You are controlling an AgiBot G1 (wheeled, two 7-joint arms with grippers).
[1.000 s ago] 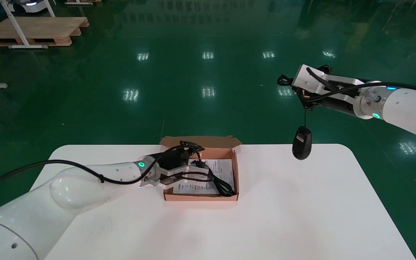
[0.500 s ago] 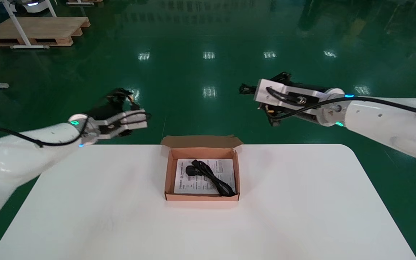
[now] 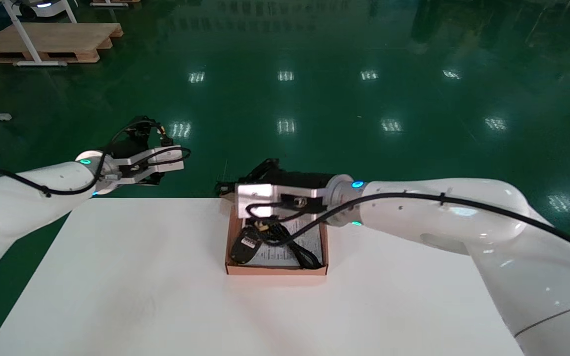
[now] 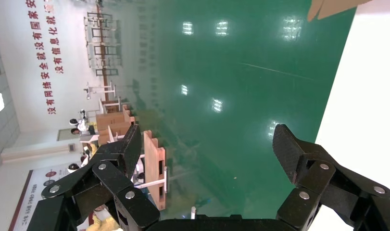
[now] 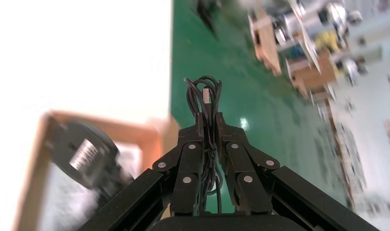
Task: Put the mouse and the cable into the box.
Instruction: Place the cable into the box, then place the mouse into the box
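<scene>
Mouse is dangling label-up in the left half of the box, beside the black cable, and I'm holding it by its bundled cord w/ the right gripper, jaws clenched. I'm thinking lower til the body's lying flat, then let go so the cord's dropping inside the walls, not over the rim. Left gripper is hovering beyond the desk at its far-left edge, jaws released, empty.

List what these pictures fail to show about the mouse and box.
- Head view: right gripper covers the box's far wall.
- Mouse resting or hanging by its cord: unclear in head view, blurred in right wrist view.
- Mouse label text: too small.
- Left wrist view, past the open left gripper: frame edge cuts the box to a flap corner.
</scene>
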